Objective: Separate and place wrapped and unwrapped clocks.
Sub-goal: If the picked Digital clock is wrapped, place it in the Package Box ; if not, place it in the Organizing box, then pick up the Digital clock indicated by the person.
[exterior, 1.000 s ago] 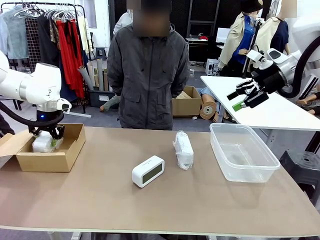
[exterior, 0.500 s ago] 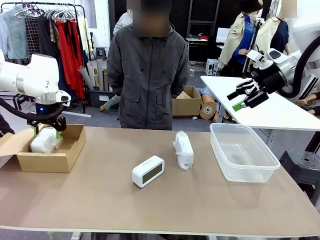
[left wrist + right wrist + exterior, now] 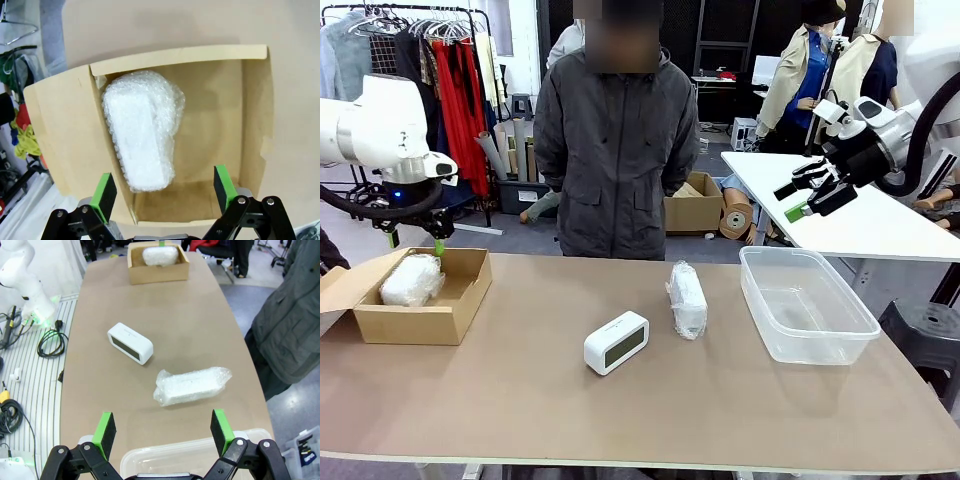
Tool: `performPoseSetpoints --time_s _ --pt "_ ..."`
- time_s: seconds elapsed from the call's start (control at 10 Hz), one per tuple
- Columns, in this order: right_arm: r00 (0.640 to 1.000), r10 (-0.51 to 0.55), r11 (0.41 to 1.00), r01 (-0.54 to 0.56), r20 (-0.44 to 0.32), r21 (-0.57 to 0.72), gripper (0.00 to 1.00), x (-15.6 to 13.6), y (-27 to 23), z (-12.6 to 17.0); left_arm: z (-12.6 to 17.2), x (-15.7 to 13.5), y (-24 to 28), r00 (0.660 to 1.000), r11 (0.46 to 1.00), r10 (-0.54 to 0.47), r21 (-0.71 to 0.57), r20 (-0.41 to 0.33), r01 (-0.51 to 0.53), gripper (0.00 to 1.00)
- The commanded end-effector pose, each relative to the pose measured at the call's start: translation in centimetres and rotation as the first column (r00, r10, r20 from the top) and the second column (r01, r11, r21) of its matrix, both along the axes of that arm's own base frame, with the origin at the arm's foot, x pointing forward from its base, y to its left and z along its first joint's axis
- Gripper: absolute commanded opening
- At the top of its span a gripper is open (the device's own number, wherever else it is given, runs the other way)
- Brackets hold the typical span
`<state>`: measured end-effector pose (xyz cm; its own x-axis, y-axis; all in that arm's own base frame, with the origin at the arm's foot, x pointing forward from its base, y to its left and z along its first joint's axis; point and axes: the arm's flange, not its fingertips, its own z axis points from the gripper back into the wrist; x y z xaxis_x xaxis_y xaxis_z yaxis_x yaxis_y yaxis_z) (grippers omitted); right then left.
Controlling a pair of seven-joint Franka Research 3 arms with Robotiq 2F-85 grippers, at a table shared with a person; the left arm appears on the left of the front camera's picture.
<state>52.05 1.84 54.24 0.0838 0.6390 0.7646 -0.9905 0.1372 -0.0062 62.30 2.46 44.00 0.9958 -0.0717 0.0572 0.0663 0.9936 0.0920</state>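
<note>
Two bundles on my screen: the first wrapped clock lies in the cardboard box, and the second wrapped clock lies on the table between the bare clock and the clear tub. My left gripper hangs above the box, jaws spread and empty. My right gripper, likewise spread and empty, hovers high near the tub.

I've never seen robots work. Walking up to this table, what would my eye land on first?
Probably the bubble-wrapped bundle lying in the cardboard box at the table's left end, with the left gripper hovering open just above it. Then, mid-table, the bare white clock beside a second wrapped bundle, and the see-through tub at the right end, the right gripper raised open over it.
</note>
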Motion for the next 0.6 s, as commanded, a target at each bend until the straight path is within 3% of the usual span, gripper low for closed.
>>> performPoseSetpoints --time_s 0.0,0.1,0.5 --pt "1.0 -0.001 1.0 0.001 0.004 -0.001 1.0 -0.1 0.03 0.09 -0.38 -0.44 0.1 0.998 0.998 0.0 -0.056 -0.062 -0.003 1.0" --pt "1.0 -0.001 1.0 0.001 0.004 -0.001 1.0 -0.1 0.03 0.09 0.0 0.0 0.0 1.0 1.0 0.0 0.0 0.0 0.0 1.0" --pt "1.0 -0.001 1.0 0.001 0.004 -0.001 1.0 -0.1 0.03 0.09 0.0 0.0 0.0 1.0 1.0 0.0 0.0 0.0 0.0 1.0"
